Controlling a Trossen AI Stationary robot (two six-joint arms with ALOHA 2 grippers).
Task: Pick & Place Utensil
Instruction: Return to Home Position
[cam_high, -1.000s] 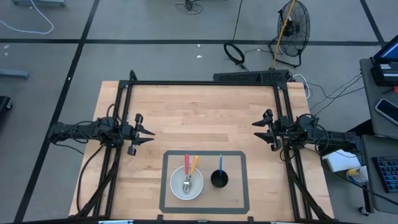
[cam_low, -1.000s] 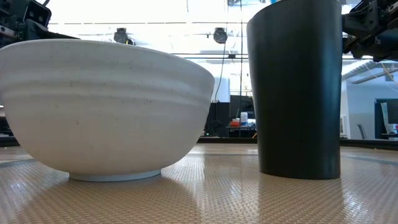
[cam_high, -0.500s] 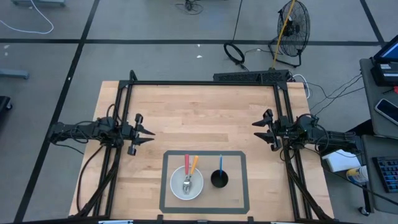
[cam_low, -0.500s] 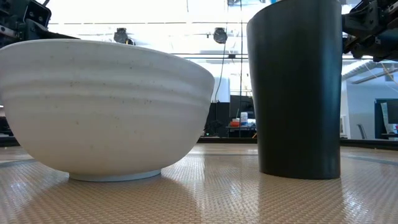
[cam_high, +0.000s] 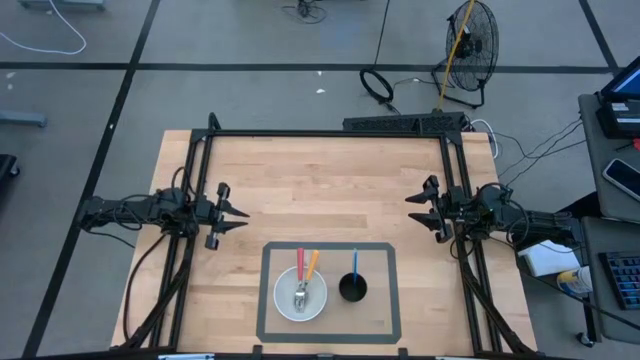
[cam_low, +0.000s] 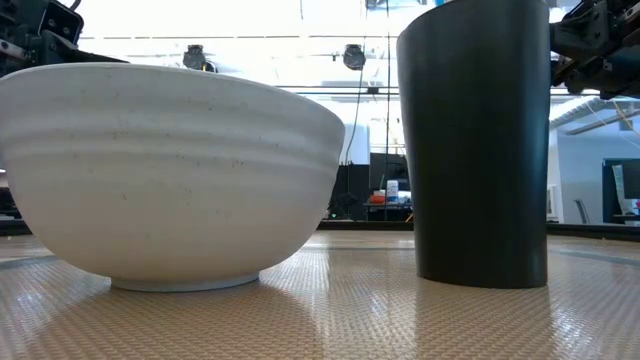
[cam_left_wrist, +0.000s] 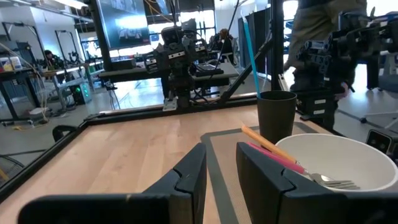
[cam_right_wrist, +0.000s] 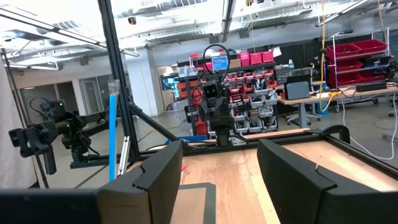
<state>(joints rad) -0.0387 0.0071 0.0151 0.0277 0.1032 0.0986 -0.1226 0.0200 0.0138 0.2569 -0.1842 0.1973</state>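
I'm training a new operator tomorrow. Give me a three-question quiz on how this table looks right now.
1. True or false: the blue straw stands in the white bowl.
2. In the high view, the black cup sits on which side of the bowl? A) left B) right C) behind it
3. Fill in: the left gripper and the right gripper each hold ____.

Key: 1 false, the straw stands in the cup. 2 B. 3 nothing; both are open, away from the mat.
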